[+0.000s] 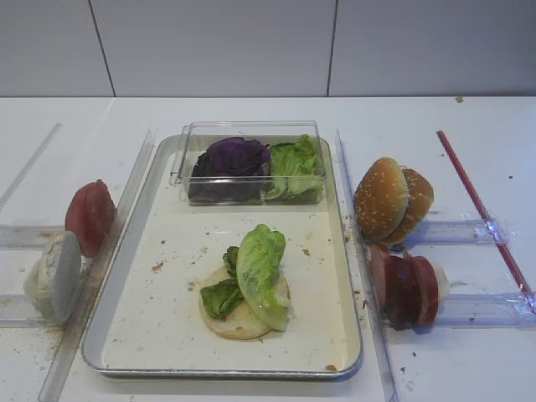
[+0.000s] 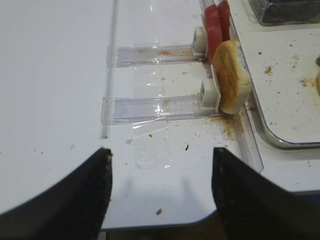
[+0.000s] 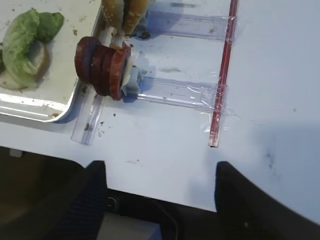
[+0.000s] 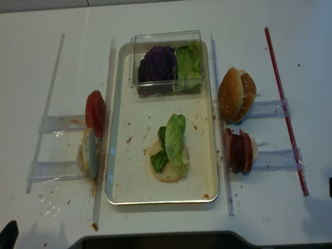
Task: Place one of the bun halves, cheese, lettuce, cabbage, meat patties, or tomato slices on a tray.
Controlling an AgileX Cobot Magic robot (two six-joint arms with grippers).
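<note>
On the silver tray (image 1: 222,373) a long lettuce leaf (image 1: 261,272) lies across a flat pale bun half (image 1: 239,322), with a darker green bit (image 1: 219,297) beside it. Purple cabbage (image 1: 230,157) sits in a clear box at the tray's back. Sesame bun halves (image 1: 381,197) and meat patties (image 1: 402,289) stand on edge right of the tray. Tomato slices (image 1: 88,216) and another bun half (image 2: 231,75) stand on its left. I see no cheese. My right gripper (image 3: 160,175) hangs open over the table's front edge, near the patties (image 3: 102,65). My left gripper (image 2: 160,170) is open above bare table.
The clear plastic box (image 1: 251,130) also holds more green lettuce (image 1: 295,167). Clear plastic rails (image 2: 150,107) hold the food on both sides of the tray. A red stick (image 1: 481,209) is taped at the far right. Crumbs litter the tray floor and the left table.
</note>
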